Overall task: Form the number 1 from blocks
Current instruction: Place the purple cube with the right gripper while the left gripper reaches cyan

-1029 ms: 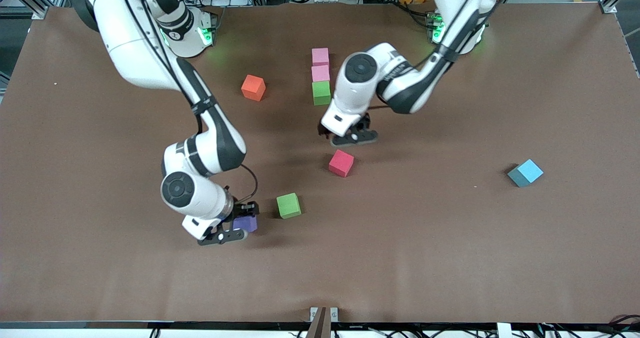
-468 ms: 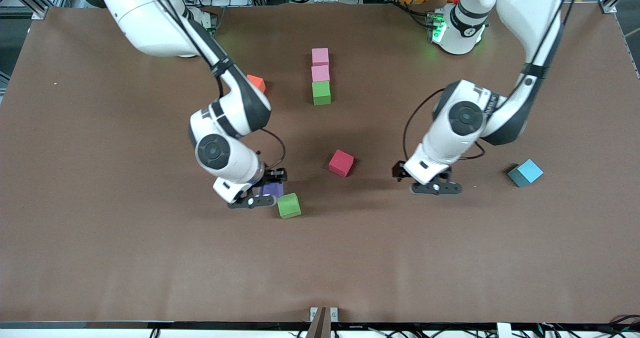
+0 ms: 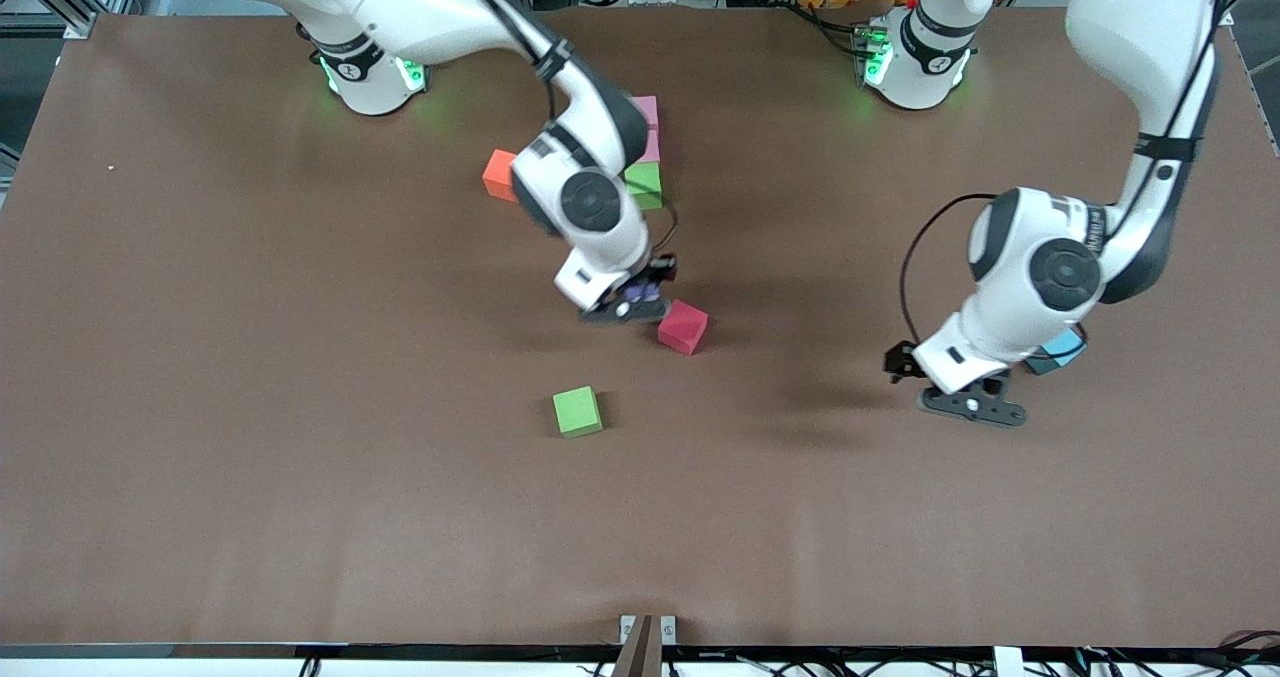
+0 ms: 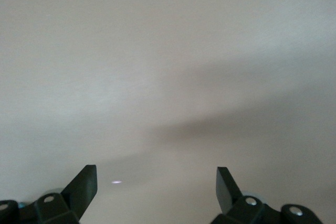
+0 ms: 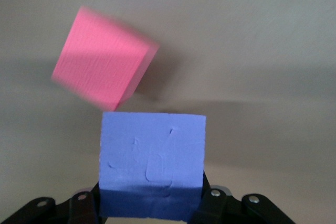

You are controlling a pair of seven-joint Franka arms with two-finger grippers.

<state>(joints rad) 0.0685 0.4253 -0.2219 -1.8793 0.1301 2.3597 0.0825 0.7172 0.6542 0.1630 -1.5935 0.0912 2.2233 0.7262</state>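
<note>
Eight blocks visible on or above brown table (image 3: 200,357): orange block (image 3: 496,174) toward right arm's end; lone green block (image 3: 577,411) nearest front camera; right gripper (image 3: 632,299) clamped on purple block (image 5: 152,170), well above table beside red block (image 3: 683,326); column of two pink blocks (image 3: 650,125) and green block (image 3: 646,185), half hidden by right arm. Left gripper (image 3: 968,403) spread wide, holding nothing, high over bare table near sky-blue block (image 3: 1058,354).
</note>
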